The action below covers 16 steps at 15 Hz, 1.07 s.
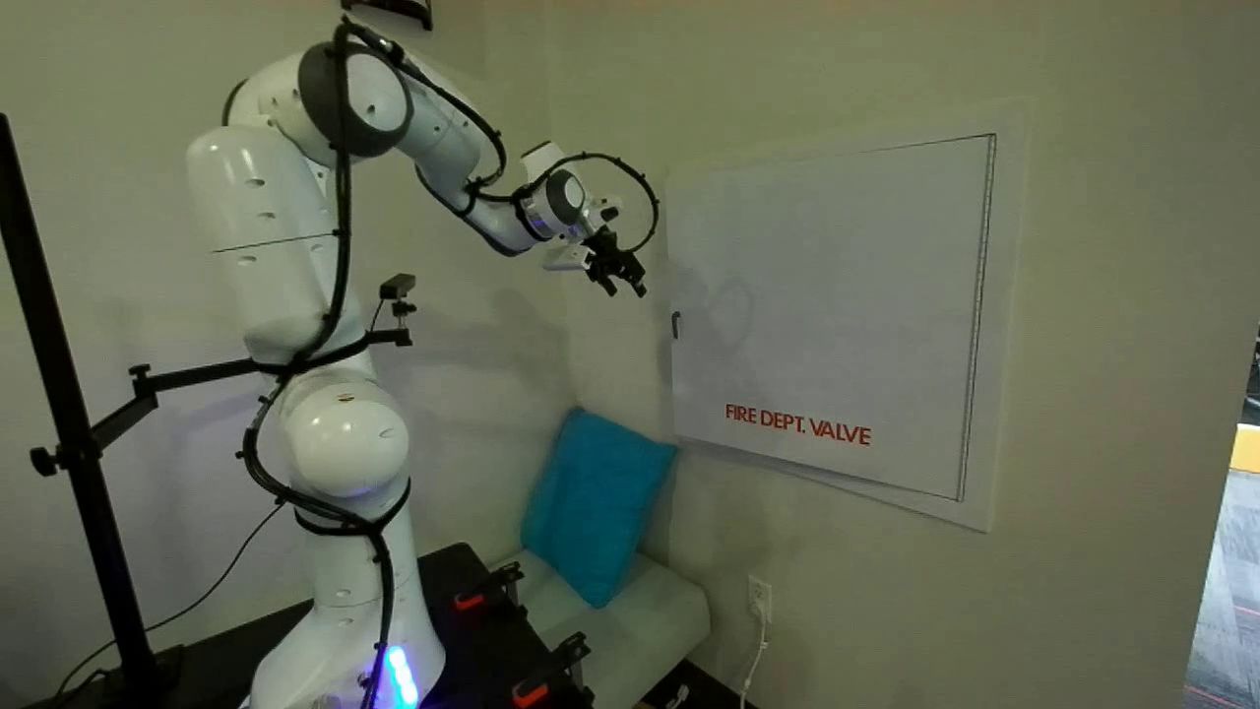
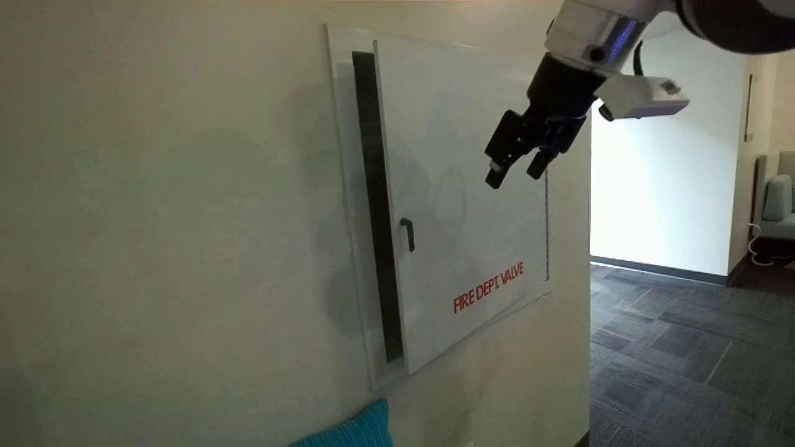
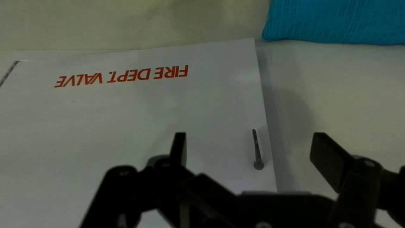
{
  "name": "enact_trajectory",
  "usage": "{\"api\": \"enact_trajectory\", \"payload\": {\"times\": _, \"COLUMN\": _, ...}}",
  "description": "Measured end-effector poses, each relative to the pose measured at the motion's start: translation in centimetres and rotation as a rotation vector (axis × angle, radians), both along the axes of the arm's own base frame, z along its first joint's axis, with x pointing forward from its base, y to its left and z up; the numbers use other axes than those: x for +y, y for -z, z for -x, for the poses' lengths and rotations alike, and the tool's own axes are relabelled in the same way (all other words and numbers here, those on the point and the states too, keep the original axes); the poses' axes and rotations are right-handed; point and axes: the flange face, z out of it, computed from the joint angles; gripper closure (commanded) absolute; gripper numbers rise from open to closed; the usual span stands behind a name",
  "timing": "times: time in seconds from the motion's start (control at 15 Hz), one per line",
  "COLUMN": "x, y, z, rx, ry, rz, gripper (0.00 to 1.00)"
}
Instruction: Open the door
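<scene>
Door [image 2: 459, 205], flat, white and rectangular, stood slightly ajar on the wall [image 2: 186, 217], a dark gap [image 2: 379, 217] running along its handle side. I saw the small dark handle [image 2: 408, 234] near that edge and red lettering [image 2: 489, 287], "FIRE DEPT. VALVE", low across its face. My end effector [image 2: 514, 176] hung apart from it, fingers [image 2: 495, 178] spread wide.

Claw [image 2: 515, 176] before the door [image 2: 459, 211], pillow [image 1: 598, 504] below on the bench [image 1: 661, 612]

The black bench [image 1: 472, 658] carries the robot arm base [image 1: 335, 658] and, at right, two clamps [image 1: 553, 672]. A blue pillow [image 1: 600, 502] stands tilted on the far upholstered seat [image 1: 650, 630].
</scene>
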Motion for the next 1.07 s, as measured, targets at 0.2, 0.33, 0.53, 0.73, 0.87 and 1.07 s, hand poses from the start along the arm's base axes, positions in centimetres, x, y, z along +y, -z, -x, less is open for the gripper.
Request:
{"api": "enact_trajectory", "payload": {"times": 0.2, "x": 1.5, "y": 1.5, "z": -1.4, "rx": 0.024, "ry": -0.015, "rz": -0.011, "gripper": 0.0}}
{"api": "enact_trajectory", "payload": {"times": 0.33, "x": 1.7, "y": 1.3, "z": -1.5, "rx": 0.022, "ry": -0.018, "rz": -0.015, "gripper": 0.0}}
{"api": "enact_trajectory", "payload": {"times": 0.53, "x": 1.7, "y": 1.2, "z": -1.6, "rx": 0.019, "ry": -0.018, "rz": -0.017, "gripper": 0.0}}
{"api": "enact_trajectory", "payload": {"times": 0.73, "x": 2.0, "y": 1.8, "z": -1.8, "rx": 0.01, "ry": -0.037, "rz": -0.022, "gripper": 0.0}}
{"api": "enact_trajectory", "payload": {"times": 0.87, "x": 2.5, "y": 2.7, "z": -2.5, "rx": -0.023, "ry": -0.062, "rz": -0.032, "gripper": 0.0}}
{"api": "enact_trajectory", "payload": {"times": 1.07, "x": 3.1, "y": 4.6, "z": -3.8, "rx": -0.07, "ry": -0.071, "rz": -0.043, "gripper": 0.0}}
